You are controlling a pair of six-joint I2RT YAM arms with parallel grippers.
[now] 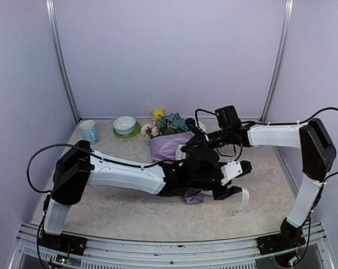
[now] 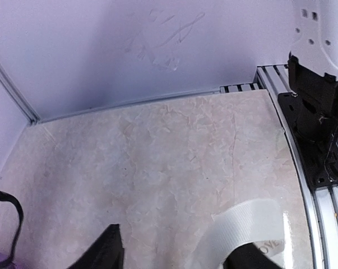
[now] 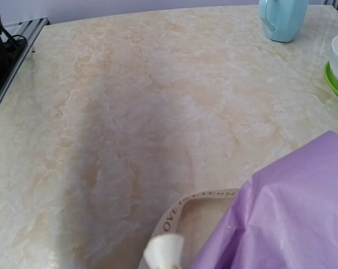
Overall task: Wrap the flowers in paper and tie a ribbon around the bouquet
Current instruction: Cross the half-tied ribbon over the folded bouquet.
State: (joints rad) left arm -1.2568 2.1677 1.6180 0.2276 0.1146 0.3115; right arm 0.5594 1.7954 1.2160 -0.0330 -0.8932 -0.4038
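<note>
At mid-table the bouquet (image 1: 169, 147) lies on its side, the flowers (image 1: 167, 123) pointing to the back wall and the lilac paper (image 3: 295, 216) already rolled round the stems. Both arms meet over its narrow end.

The left gripper (image 1: 239, 180) hangs well clear of the table on the right-hand side of the bundle with its fingers (image 2: 104, 253) spread apart and nothing between them. A length of the ribbon (image 2: 244, 221) hangs in a curve from one fingertip down to the table. The right gripper (image 1: 190, 147) is pressed together beside the paper and seems to pinch a ribbon end (its own view shows only a white blur at the bottom edge, with a lettered loop running off under the paper).

My reading is that the tying is under way and the knot is not yet made. To do it well, the left fingers should take the loose length near its free end, flat and not twisted. The right should keep tension so the loop stays on the stems, and the pull should be gentle, since thin paper crushes.

The table (image 1: 118, 207) is a glossy, marbled cream surface. A pale blue mug (image 1: 89, 131) and a white bowl (image 1: 124, 124) on a green saucer stand at the back left. Lilac walls close the cell, and a metal rail runs along the edge.
</note>
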